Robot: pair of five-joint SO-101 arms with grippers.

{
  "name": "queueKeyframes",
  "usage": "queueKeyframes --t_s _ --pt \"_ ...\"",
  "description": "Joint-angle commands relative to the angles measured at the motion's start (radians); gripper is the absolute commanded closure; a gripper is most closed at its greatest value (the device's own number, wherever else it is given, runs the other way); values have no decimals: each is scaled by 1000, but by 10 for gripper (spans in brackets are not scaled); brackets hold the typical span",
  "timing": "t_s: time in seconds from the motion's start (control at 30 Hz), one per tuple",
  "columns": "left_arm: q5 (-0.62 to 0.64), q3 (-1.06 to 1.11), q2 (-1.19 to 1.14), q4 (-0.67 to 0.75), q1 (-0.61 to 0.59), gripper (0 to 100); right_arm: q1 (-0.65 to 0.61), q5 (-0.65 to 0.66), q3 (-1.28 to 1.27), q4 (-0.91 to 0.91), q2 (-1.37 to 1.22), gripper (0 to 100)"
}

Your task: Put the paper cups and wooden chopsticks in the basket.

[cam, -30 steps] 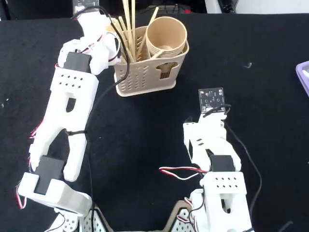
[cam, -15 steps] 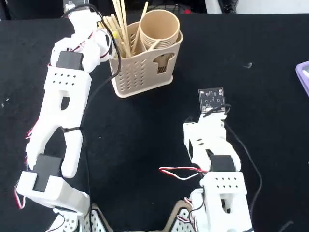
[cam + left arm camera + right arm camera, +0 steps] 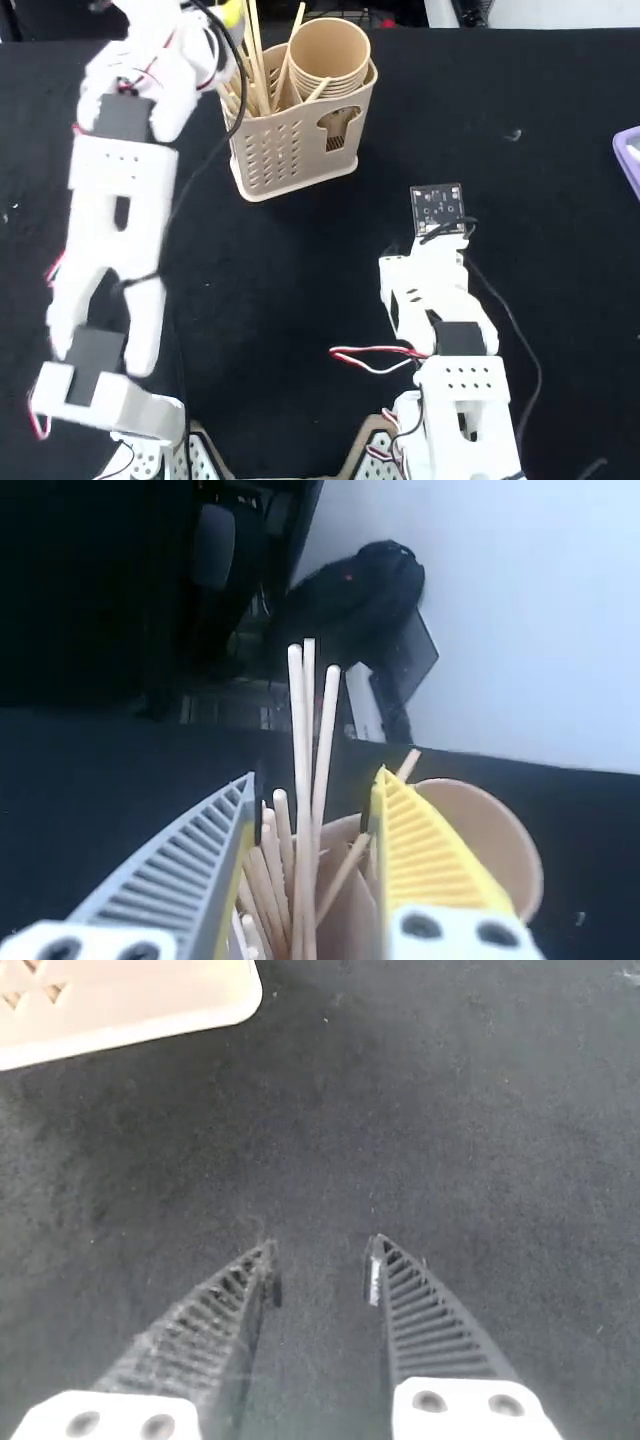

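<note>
Pulling away past the basket (image 3: 300, 140), the left arm is leaving it in place. The left gripper (image 3: 314, 775) is standing apart astride the wooden chopsticks (image 3: 252, 50), which are sitting inside the basket beside the paper cups (image 3: 335, 60). A snagged stick could be tipping everything out. The right gripper (image 3: 320, 1250) is hanging spread near the basket.

Jaws parted; left arm (image 3: 112, 190) outstretched, right arm (image 3: 435, 290) folded.

blurry left arm (image 3: 112, 195), edge-cropped chopsticks (image 3: 256, 50)

Chopsticks (image 3: 308, 740) rise right between the left gripper's (image 3: 315, 774) spread jaws, cups (image 3: 500, 840) crowding the basket (image 3: 290, 145) beside them; black table (image 3: 450, 1110) runs open from the right gripper (image 3: 321, 1244) to it.
</note>
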State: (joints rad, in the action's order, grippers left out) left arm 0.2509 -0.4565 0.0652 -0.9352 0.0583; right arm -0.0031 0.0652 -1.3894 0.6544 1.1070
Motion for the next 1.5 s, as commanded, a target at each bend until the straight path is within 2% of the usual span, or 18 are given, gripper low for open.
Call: queueKeyframes --t_s 0.0,0.1,0.23,0.33,0.4,0.5,0.63,0.83,0.93,1.03,1.17,1.3,1.47 --pt "3 -96 161 -176 -7 809 -9 -6 15 -23 21 850" --pt "2 -41 259 -316 -35 809 -9 -11 25 -15 21 860" --pt "2 90 400 -494 -125 816 -9 -6 47 -5 21 963" --pt "2 268 520 -574 -259 909 -9 -6 110 68 22 979" --pt "-5 426 603 -560 -366 977 -9 -8 171 127 22 977" --pt "-80 707 733 -486 -507 948 -11 -5 249 209 22 977" --pt "-163 1064 959 -371 -596 945 -17 -12 306 256 22 974" --pt "-224 1570 1359 -210 -610 946 -11 -12 306 292 24 973" --pt "-236 1742 1596 -199 -608 946 -17 -21 318 382 77 975" --pt "-278 1874 1789 -236 -601 945 -11 -92 346 497 211 975" --pt "-321 1916 1708 -321 -578 948 -15 -123 318 644 470 973" --pt "-311 1929 1705 -390 -555 948 -17 -123 185 674 788 973" --pt "-178 1934 1705 -387 -374 948 -17 -133 81 660 736 973"
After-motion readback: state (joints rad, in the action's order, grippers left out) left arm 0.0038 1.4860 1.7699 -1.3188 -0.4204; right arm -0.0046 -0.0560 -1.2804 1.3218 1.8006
